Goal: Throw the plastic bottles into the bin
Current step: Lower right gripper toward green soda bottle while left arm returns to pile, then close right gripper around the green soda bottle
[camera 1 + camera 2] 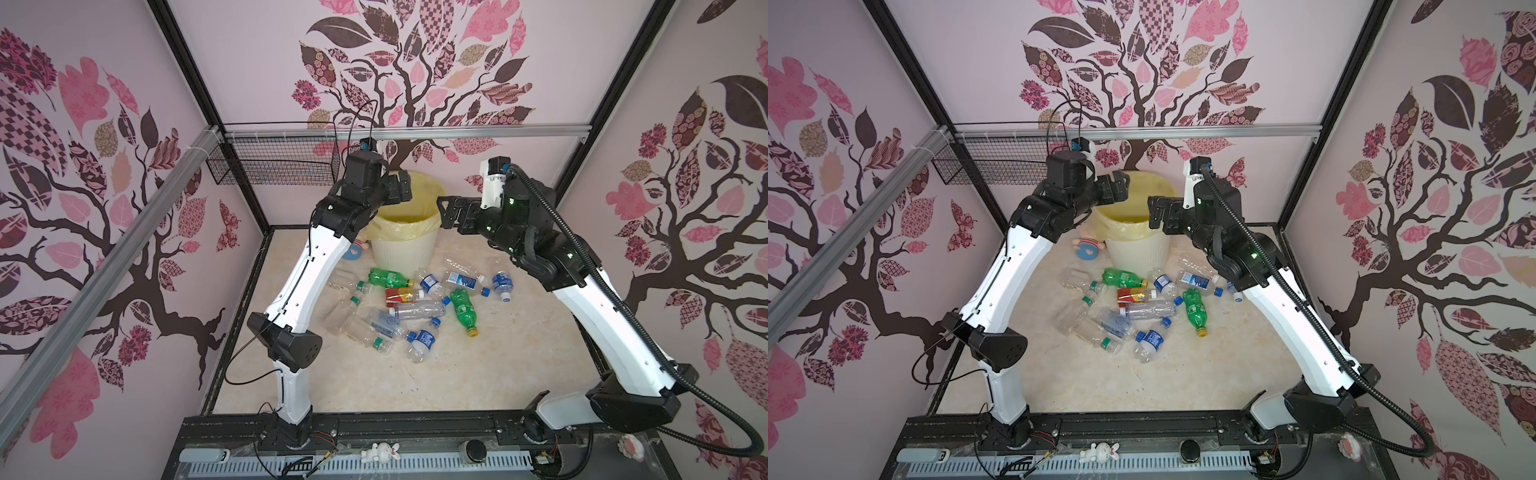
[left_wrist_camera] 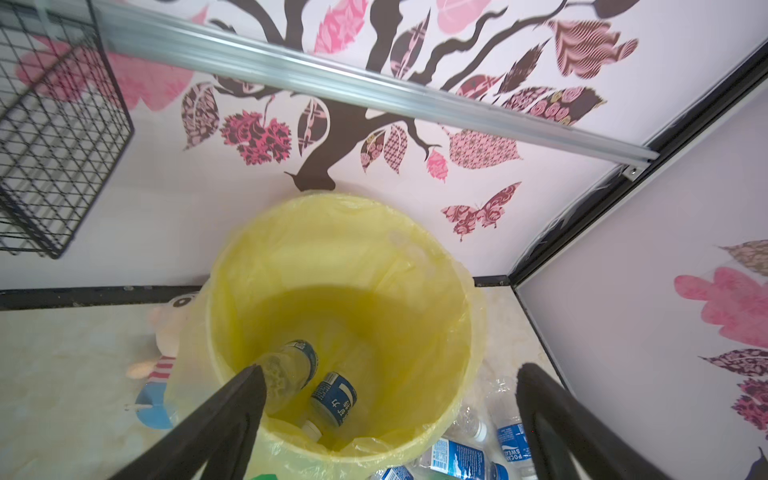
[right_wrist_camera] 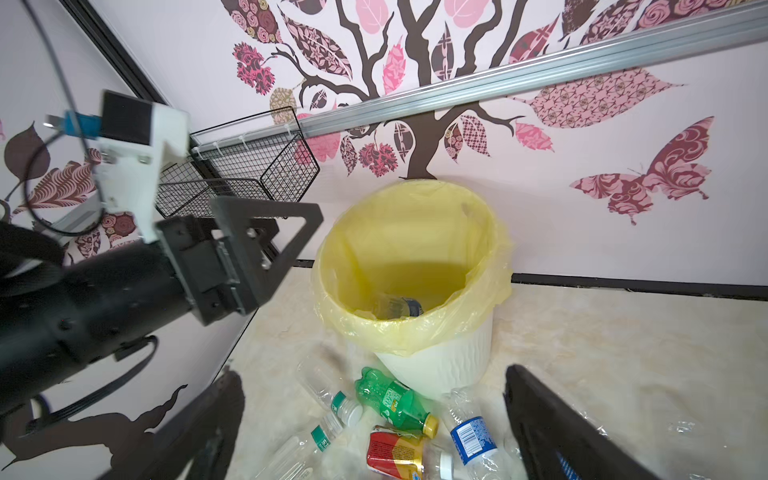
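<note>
The cream bin (image 1: 399, 257) with its yellow bag stands at the back of the floor. My left gripper (image 1: 401, 187) hangs open over its rim and holds nothing. In the left wrist view, between its fingers (image 2: 392, 374), a clear bottle (image 2: 291, 365) and a blue-labelled bottle (image 2: 334, 399) lie inside the bin (image 2: 415, 249). My right gripper (image 1: 444, 214) is open and empty beside the bin's right rim. In front of the bin lies a heap of plastic bottles (image 1: 415, 309): clear ones, two green ones (image 1: 388, 278) (image 1: 463, 309) and a red-labelled one (image 1: 401, 296).
A black wire mesh basket (image 1: 274, 166) hangs on the back rail, left of the bin. A pink-and-blue plush doll (image 1: 1088, 248) lies on the floor against the bin's left side. A white rabbit figure (image 1: 380, 452) sits on the front frame.
</note>
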Robot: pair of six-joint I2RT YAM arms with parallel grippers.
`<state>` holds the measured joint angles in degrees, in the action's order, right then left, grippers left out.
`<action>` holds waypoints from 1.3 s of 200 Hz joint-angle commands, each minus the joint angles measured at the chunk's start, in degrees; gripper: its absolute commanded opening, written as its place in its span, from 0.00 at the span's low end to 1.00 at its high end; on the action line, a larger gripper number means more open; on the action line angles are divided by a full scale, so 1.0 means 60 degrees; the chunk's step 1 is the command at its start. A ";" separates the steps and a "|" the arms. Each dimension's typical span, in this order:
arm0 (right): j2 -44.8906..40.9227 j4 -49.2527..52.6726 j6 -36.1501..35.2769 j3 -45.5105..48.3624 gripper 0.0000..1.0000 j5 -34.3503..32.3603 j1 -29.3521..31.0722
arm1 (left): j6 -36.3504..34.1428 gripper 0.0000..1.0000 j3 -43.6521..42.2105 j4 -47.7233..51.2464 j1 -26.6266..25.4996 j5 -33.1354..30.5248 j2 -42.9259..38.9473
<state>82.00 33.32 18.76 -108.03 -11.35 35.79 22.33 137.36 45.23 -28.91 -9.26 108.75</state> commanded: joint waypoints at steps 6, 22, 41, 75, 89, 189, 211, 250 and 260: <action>0.0326 0.0363 0.0392 -0.0154 1.00 0.0275 -0.0062 | 0.0042 0.97 -0.0368 0.0634 0.0058 -0.0457 -0.0303; 0.0482 0.0507 0.0580 -0.0207 1.00 0.0306 -0.0062 | 0.0335 0.97 -0.0473 0.1063 0.0110 -0.0805 -0.0499; 0.0558 0.0672 0.0839 -0.0113 1.00 0.0341 -0.0073 | 0.0711 0.97 -0.1148 0.1058 0.0102 -0.0685 -0.0905; 0.0456 0.1190 0.1379 0.0790 1.00 -0.0023 -0.0320 | 0.1056 0.97 -0.2527 0.0605 -0.0377 -0.0270 -0.1814; 0.0156 0.1109 0.1819 0.1655 1.00 0.0255 -0.0685 | 0.1179 0.97 -0.3227 0.0356 -0.0650 -0.0131 -0.2146; -0.2298 -0.0250 0.1693 0.7965 1.00 0.0863 -0.1675 | 0.1919 0.97 -0.6762 -0.1279 -0.2210 0.1329 -0.3441; -0.2206 -0.0466 0.1910 0.8849 1.00 0.1646 -0.2133 | 0.1925 0.97 -0.7301 -0.1498 -0.2228 0.1440 -0.3720; -0.1687 -0.0968 0.1692 0.9662 1.00 0.2008 -0.2179 | 0.1755 0.97 -0.8079 -0.1518 -0.2243 0.1411 -0.4175; -0.1573 -0.1163 0.1684 0.9848 0.99 0.2010 -0.2190 | 0.1716 0.97 -0.8240 -0.1466 -0.2243 0.1426 -0.4247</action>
<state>70.30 29.78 29.15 -50.30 -1.48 22.74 33.23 90.98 37.98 -42.37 -1.19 85.32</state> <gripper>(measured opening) 0.995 0.972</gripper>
